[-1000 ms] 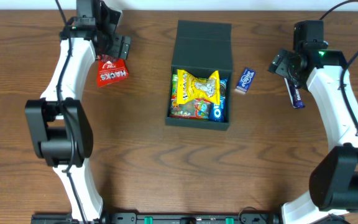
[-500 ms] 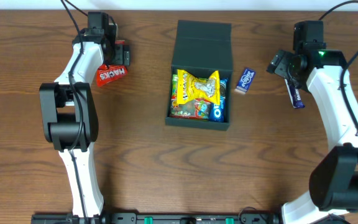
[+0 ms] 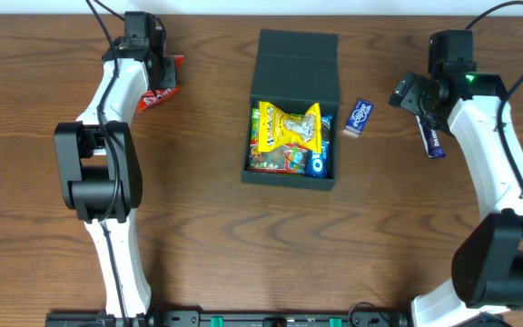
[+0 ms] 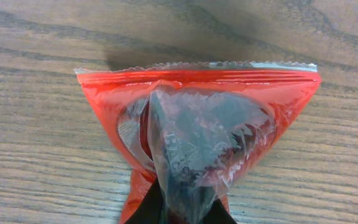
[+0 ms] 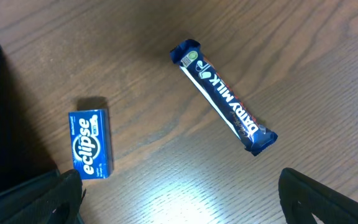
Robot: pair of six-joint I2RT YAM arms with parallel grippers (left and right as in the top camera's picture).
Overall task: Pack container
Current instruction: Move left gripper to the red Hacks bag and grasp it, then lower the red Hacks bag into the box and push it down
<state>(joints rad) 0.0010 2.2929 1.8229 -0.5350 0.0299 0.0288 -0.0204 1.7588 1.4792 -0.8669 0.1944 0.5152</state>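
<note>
The container (image 3: 296, 77), a dark teal box with its flap lid folded back, stands open at the table's middle. Inside lie a yellow snack packet (image 3: 289, 127) and a blue Oreo pack (image 3: 317, 163). At the far left my left gripper (image 3: 157, 77) is shut on a red snack packet (image 3: 160, 88). In the left wrist view the crinkled red packet (image 4: 197, 112) is pinched between my fingers at the bottom edge, just above the wood. My right gripper (image 3: 413, 95) stands open to the right of the container, and its fingertips (image 5: 48, 193) show nothing between them.
A blue Eclipse gum box (image 5: 91, 144) lies just right of the container, also in the overhead view (image 3: 360, 117). A Dairy Milk bar (image 5: 224, 97) lies further right, under my right arm. The table's far edge runs close behind the left gripper.
My left gripper has gone from open to shut on the red packet. The packet has shifted toward the far edge. The right arm has not moved.
</note>
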